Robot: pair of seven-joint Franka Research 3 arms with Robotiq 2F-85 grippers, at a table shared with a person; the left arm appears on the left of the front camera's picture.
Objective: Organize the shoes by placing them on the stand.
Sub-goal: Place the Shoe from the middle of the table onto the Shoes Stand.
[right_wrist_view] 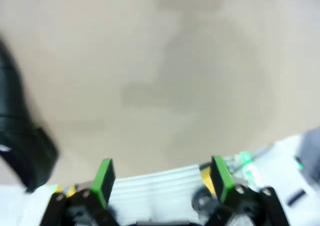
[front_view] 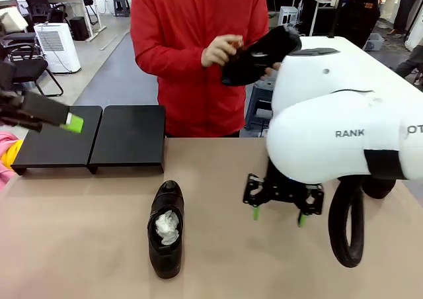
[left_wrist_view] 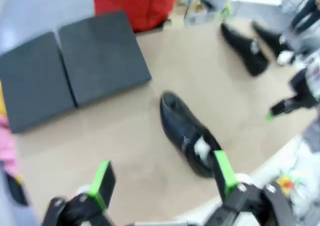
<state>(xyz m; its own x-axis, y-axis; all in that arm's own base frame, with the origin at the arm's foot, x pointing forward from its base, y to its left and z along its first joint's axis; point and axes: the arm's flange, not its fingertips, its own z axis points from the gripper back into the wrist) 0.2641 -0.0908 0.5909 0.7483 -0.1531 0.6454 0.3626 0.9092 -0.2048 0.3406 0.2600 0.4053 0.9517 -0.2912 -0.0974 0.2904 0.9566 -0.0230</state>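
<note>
Both pairs of jaws stand apart, empty: left gripper by the stand's left end, right gripper over bare table right of it. One shoe lies just before the stand; a person behind it holds a second shoe. The right arm reads "RANK". Two blurred shapes farther right, probably shoes.
</note>
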